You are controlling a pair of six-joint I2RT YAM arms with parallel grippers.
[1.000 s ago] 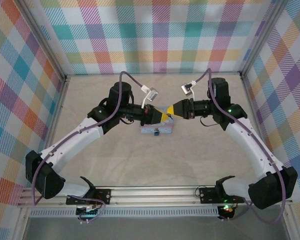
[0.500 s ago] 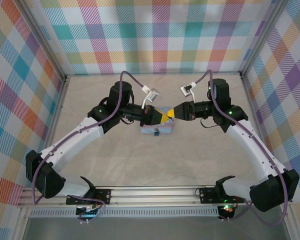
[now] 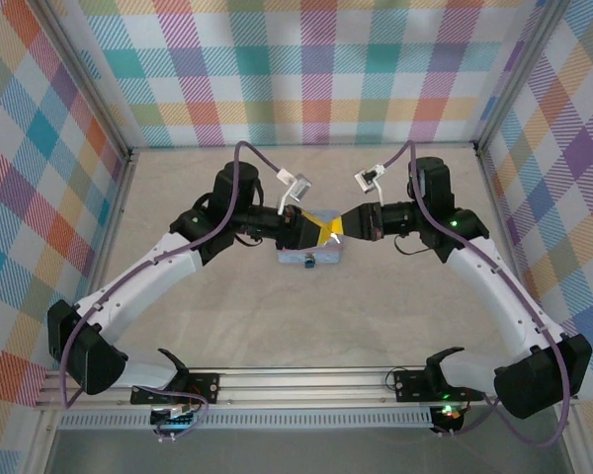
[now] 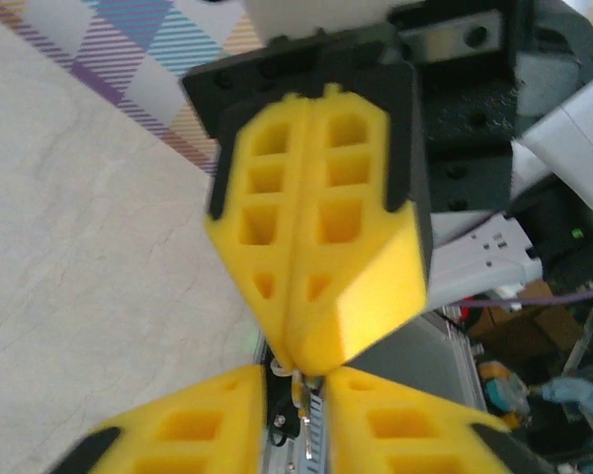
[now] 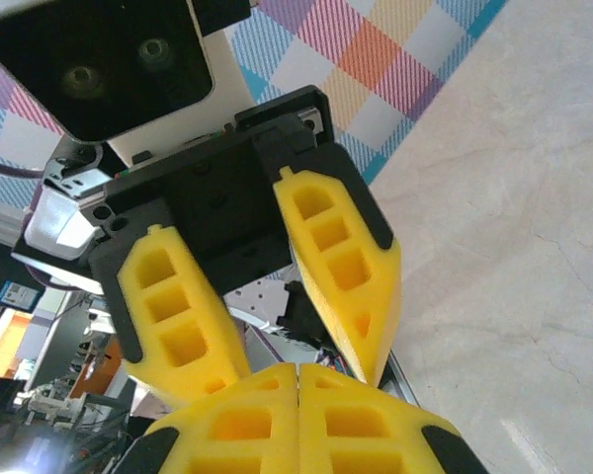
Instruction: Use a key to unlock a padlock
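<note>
The key, a thin metal sliver on a small ring, hangs from the tip of my right gripper, which is shut on its top. It dangles in the gap of my left gripper, whose yellow fingers stand apart on either side without touching it. From above, both grippers meet tip to tip over a pale blue tin. The padlock is a tiny dark bluish thing at the tin's near edge. In the right wrist view my right gripper is pressed shut, facing the left's spread fingers; the key is hidden there.
Beige tabletop lies around the tin, walled by plaid panels at the back and sides. An aluminium rail with both arm bases runs along the near edge. Camera cables arch above each wrist.
The key has passed from left to right: the right jaws closed on it and the left jaws have since parted. The right wrist has shifted slightly toward the left gripper.
</note>
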